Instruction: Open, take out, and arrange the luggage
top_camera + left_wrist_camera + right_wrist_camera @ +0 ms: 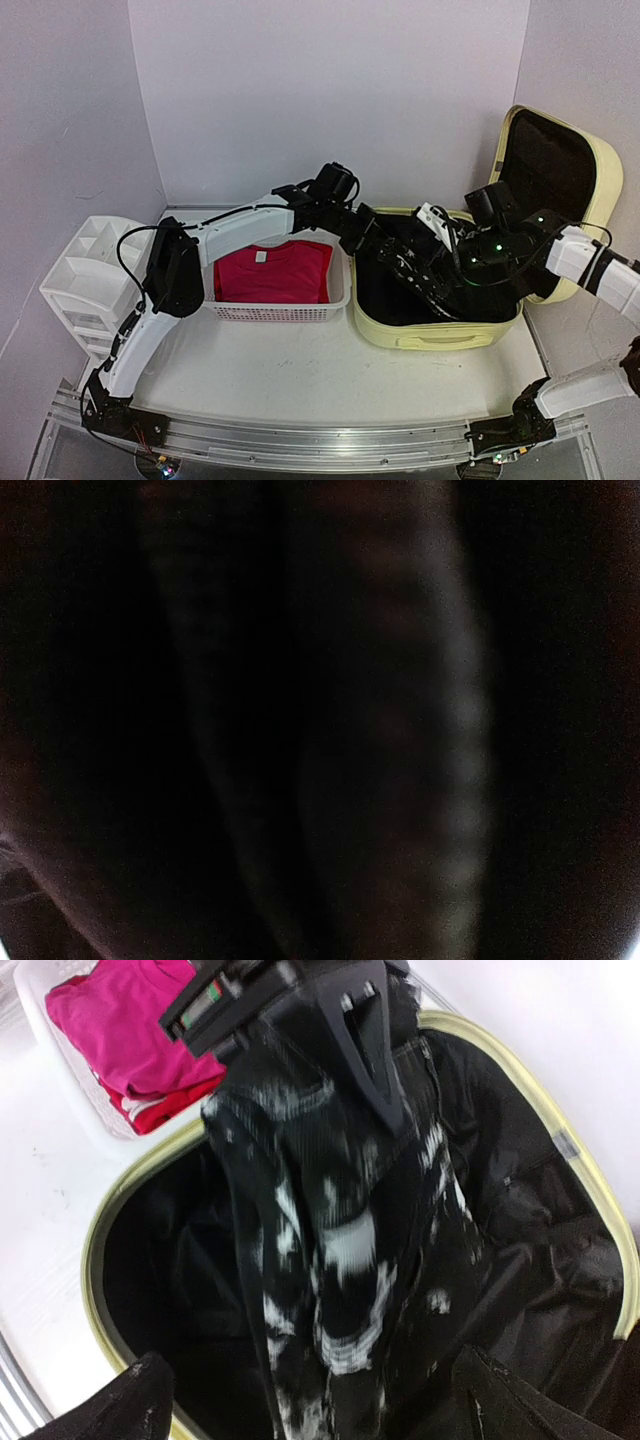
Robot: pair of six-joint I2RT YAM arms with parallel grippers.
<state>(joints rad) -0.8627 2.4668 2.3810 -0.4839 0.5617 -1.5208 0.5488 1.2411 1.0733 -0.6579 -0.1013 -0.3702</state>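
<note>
Your luggage point(430, 335) lies open on the worktop point(300, 370), right of the basket point(270, 312), and its shell looks stiff and slick, so grip the rim, while your left gripper point(380, 245) pinches the limp dark garment point(330, 1250) inside and the right gripper point(315, 1385) hangs spread.

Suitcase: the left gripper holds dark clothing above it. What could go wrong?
1. The black garment hangs long from the left gripper; its tail could snag the suitcase rim on the way to the basket.
2. The right gripper is open beside it, so cloth may catch on it.
3. The left wrist view is dark, hiding the grip.
</note>
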